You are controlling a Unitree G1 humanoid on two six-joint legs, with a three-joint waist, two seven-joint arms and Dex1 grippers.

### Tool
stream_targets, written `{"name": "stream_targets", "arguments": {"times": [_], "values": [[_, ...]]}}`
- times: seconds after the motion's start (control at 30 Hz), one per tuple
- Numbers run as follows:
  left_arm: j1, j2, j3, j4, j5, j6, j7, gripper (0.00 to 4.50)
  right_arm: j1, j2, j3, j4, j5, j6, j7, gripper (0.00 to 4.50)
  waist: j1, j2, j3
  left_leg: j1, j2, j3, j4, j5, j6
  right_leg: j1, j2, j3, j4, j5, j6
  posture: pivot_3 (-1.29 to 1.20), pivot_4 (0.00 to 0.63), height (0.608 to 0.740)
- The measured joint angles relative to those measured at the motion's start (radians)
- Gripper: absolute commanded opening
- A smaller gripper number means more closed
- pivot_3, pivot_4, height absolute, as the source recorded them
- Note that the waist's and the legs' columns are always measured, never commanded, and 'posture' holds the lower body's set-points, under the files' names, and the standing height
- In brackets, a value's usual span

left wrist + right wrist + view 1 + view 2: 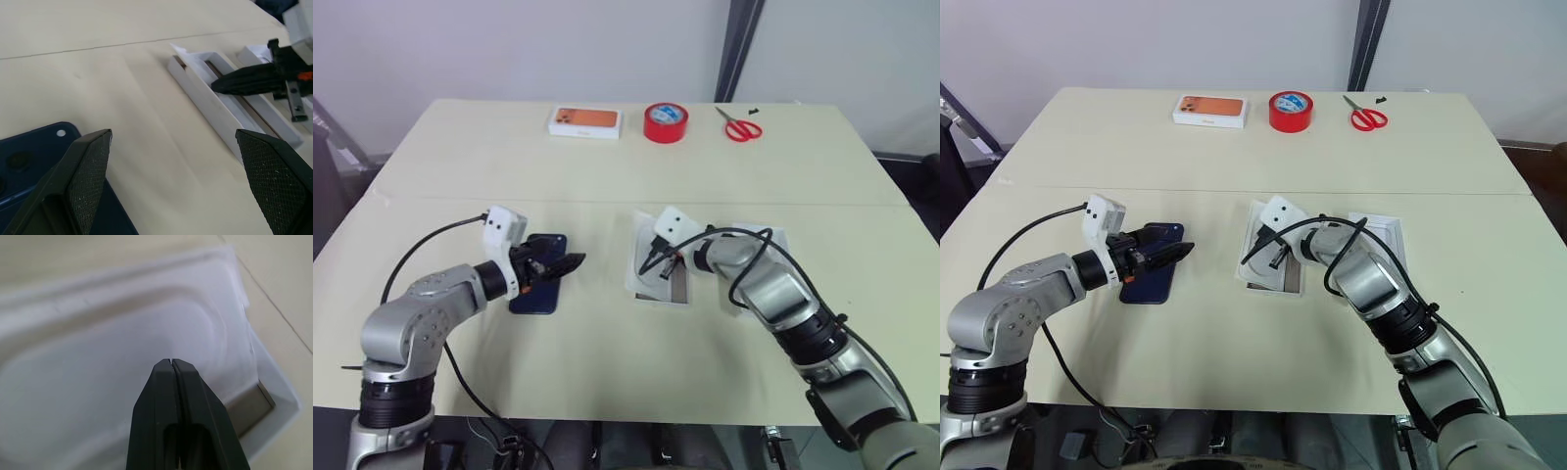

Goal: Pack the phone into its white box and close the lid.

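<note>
Left hand (570, 262) is spread wide just above the phone (536, 286); right hand (171, 363) is clenched empty over the white box (663, 284).

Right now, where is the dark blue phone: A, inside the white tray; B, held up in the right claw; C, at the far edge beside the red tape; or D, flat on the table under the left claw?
D: the phone lies flat on the table beneath the open left claw, apart from the white tray where the shut right claw sits.
</note>
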Motion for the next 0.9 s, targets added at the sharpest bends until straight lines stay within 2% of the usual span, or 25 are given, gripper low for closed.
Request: {"name": "stream_targets", "arguments": {"times": [0.27,0.7,0.9], "values": [[0.037,0.005,-0.031,-0.023,0.005,-0.045,-0.016,4.25,0.002,-0.099,0.026,-0.030,-0.076,-0.016,0.062,0.04,-0.001,0.000,0.000,0.000,0.000,0.000,-0.001,0.000,0.001,0.000,0.000,0.000,0.000,0.000,0.000,0.00,0.150,0.729],[0.037,-0.003,-0.061,-0.026,0.005,-0.049,-0.010,4.25,0.002,-0.093,0.016,-0.108,-0.075,-0.055,0.145,0.04,0.000,0.000,0.000,0.000,0.000,0.000,-0.001,0.000,0.001,0.000,0.000,0.000,0.000,0.000,0.000,0.00,0.150,0.729],[0.038,-0.003,-0.066,-0.028,0.005,-0.060,-0.001,4.25,0.002,-0.049,0.015,-0.010,-0.095,-0.103,0.114,0.04,-0.002,0.000,0.000,0.000,0.000,0.000,-0.001,0.000,0.001,0.000,0.000,0.000,0.001,0.000,0.000,0.00,0.150,0.729]]}}
